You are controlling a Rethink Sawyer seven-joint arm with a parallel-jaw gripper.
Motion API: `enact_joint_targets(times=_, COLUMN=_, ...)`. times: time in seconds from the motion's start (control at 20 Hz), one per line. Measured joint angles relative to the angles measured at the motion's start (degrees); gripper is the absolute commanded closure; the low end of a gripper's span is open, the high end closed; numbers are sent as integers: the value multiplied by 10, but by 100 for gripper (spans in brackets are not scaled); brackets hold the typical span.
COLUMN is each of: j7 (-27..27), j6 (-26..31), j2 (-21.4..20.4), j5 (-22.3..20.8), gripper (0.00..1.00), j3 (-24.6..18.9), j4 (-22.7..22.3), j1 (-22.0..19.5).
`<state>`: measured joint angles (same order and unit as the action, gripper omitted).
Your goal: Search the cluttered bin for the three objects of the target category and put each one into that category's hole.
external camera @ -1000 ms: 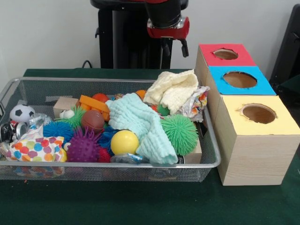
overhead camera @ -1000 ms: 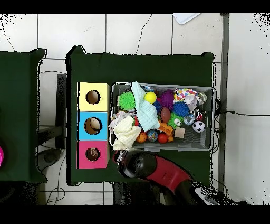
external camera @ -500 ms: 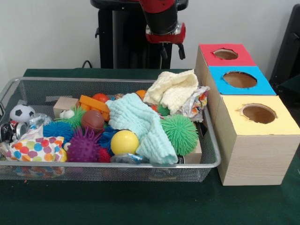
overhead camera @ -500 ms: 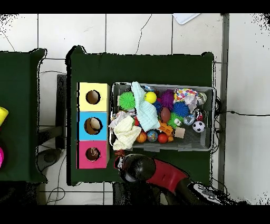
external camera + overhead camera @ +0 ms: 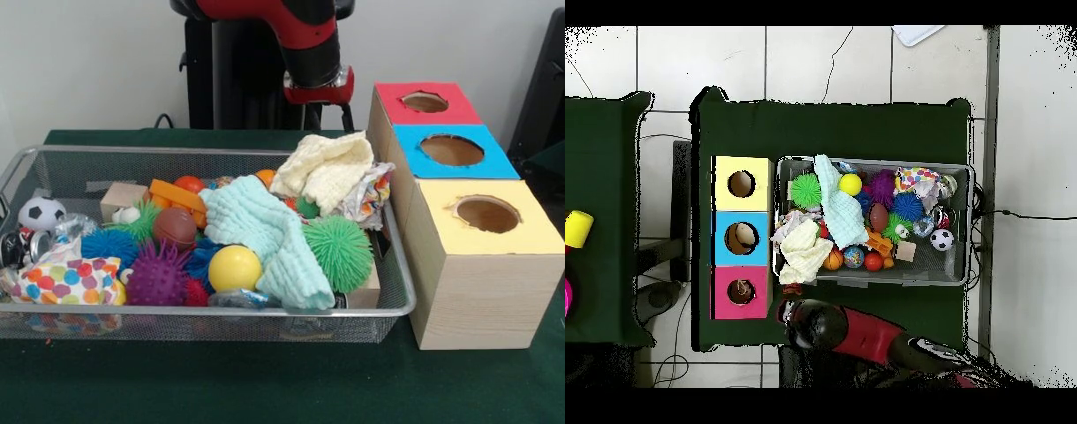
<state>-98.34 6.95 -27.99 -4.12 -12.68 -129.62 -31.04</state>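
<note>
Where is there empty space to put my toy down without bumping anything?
Bare green table lies in front of the cluttered bin, and a strip runs behind it. Inside the bin, only the back corner behind the soccer ball is bare mesh. Everywhere else toys and cloths are piled tight, up to the boxes.

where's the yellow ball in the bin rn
In the front view the yellow ball lies near the cluttered bin's front rim, between the purple spiky ball and the mint cloth.

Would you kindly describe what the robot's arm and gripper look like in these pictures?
The arm is a thick, rounded tube with a glossy red shell over black sections. Its wrist ends in a red collar with a pale band. Below hangs the small dark gripper, slim and black. From overhead the arm shows the same red and black casing. No loose cables show on it.
</note>
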Motion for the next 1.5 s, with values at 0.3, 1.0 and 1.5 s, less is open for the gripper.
enact_joint_targets(times=0.3, j7=0, j6=-39, j2=35, j5=-16, gripper=0, j3=0, j4=0, j1=-1)
enact_joint_targets(times=1.0, j7=0, j6=-48, j2=76, j5=-48, gripper=0, j3=1, j4=5, j1=-2)
enact_joint_targets(times=1.5, j7=0, j6=-79, j2=92, j5=-65, gripper=0, j3=37, j4=19, j1=17)
